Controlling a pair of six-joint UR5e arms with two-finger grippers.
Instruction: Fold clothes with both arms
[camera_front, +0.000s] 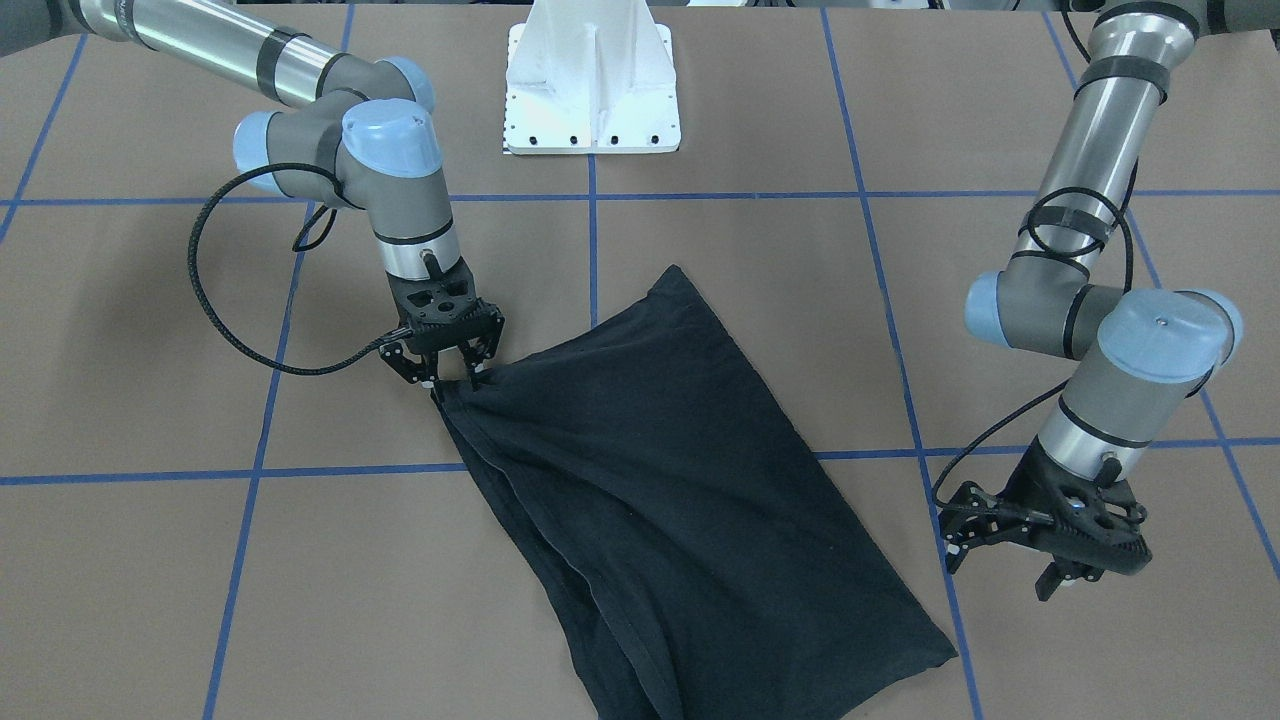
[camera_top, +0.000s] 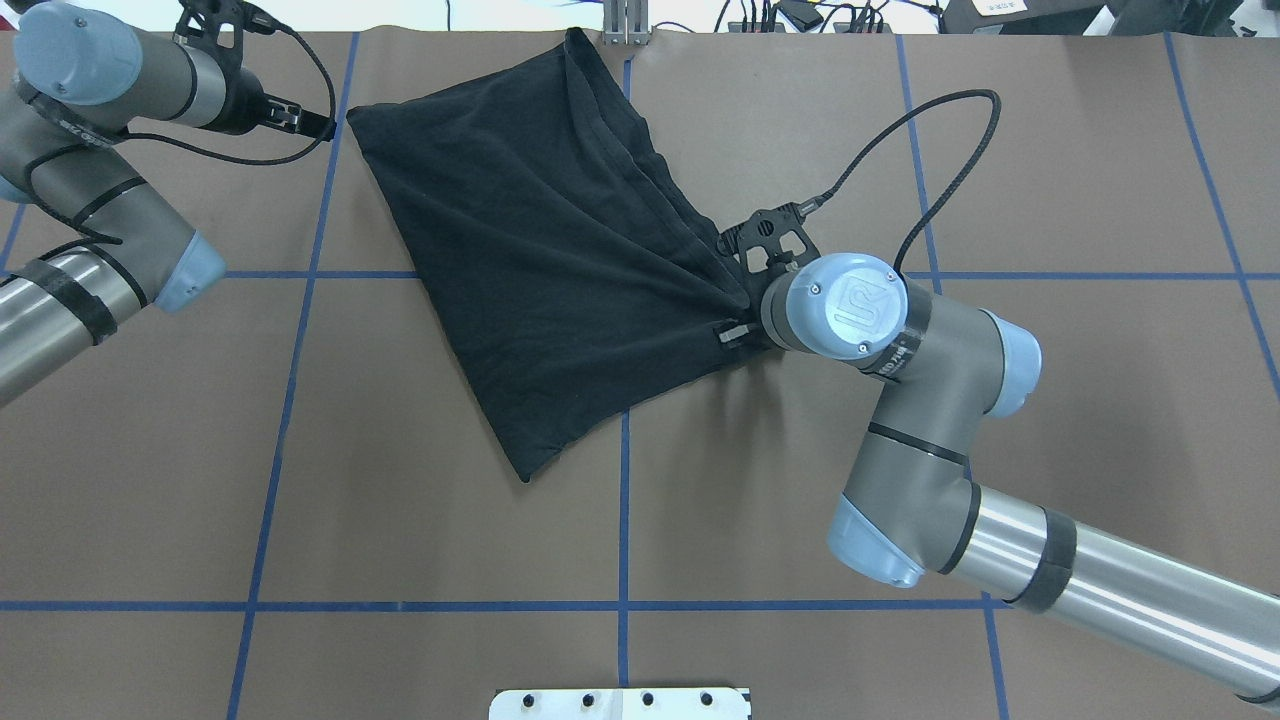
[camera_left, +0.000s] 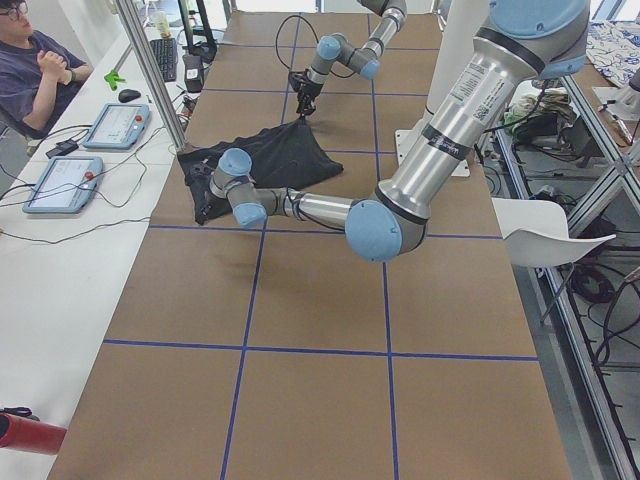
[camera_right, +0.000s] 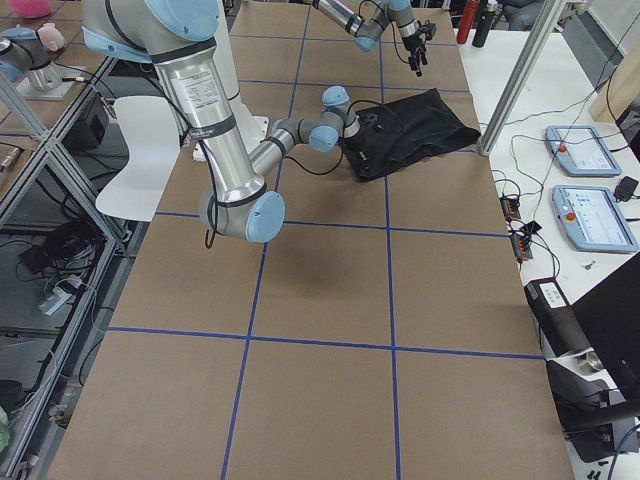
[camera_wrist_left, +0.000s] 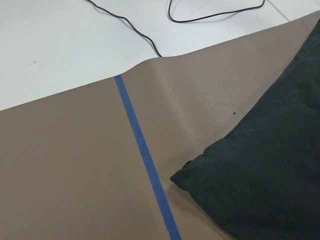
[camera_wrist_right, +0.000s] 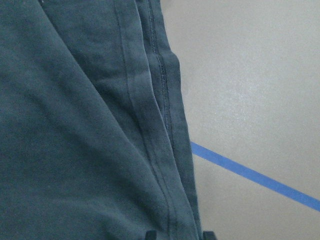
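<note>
Black T-shirt (camera_front: 680, 470), folded, at middle of table (camera_front: 150, 560) far edge. Likely soft, light, limp: take at doubled hem corners. Right gripper (camera_front: 452, 381) jaws opening, letting go of one corner; left gripper (camera_front: 1000, 575) jaws released, empty.

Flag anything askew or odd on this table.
The T-shirt lies skewed to the blue tape grid, one corner bunched into creases where the right hand is releasing it. The left hand holds nothing.

Two arms: left arm (camera_front: 1090, 180), right arm (camera_front: 200, 45). Two grippers: left gripper (camera_front: 1000, 575), right gripper (camera_front: 452, 380). One shirt (camera_front: 680, 480), at the right gripper. One base (camera_front: 592, 90). One operator (camera_left: 30, 70). One chair (camera_left: 555, 225). Two tablets (camera_left: 110, 125).
</note>
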